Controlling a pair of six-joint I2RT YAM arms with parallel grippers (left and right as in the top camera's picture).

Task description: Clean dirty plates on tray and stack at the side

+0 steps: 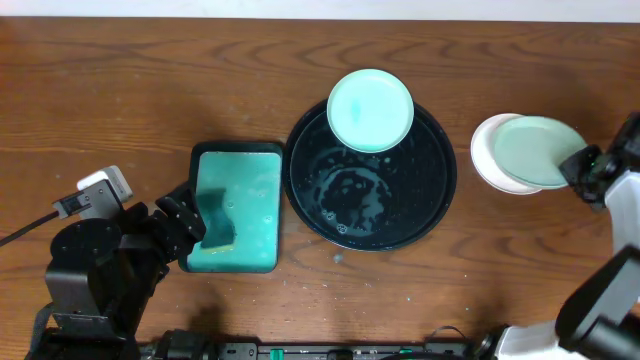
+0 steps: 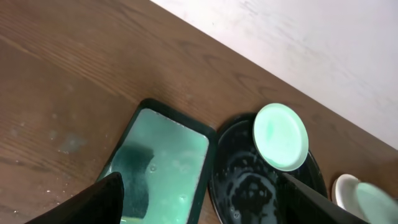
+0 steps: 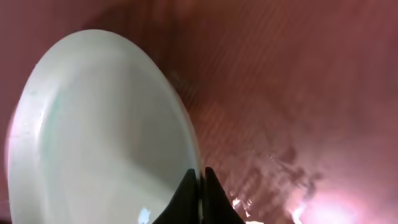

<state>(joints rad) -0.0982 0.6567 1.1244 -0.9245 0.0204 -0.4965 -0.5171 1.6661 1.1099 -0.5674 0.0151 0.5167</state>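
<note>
1. My right hand point(image 1: 578, 165) is pinched shut on the right rim of the held plate point(image 1: 530, 152). The right wrist view shows both fingertips point(image 3: 198, 186) clamped on that edge.
2. The held plate hangs over the base plate point(image 1: 485, 150), which lies on the counter point(image 1: 120, 90) to the right of the tray point(image 1: 435, 200). It sits off-centre toward my hand. I cannot tell whether the two plates touch.
3. I judge the step in hand to be stacking. To do it well, I should slide the held plate left until its rim lines up with the base plate, level it, and lower it slowly.
4. I should release only once it rests flat, then pull the fingers out sideways so they do not drag it off.
5. The held plate looks pale mint, glossy and wet, with no smears that I can see.
6. The third plate point(image 1: 370, 110) lies on the tray's far rim, tinted teal, so it probably needs wiping.
7. My left hand point(image 1: 190, 225) is wide open and empty, beside the sponge point(image 1: 218, 222) in the teal tray point(image 1: 255, 190).
</note>
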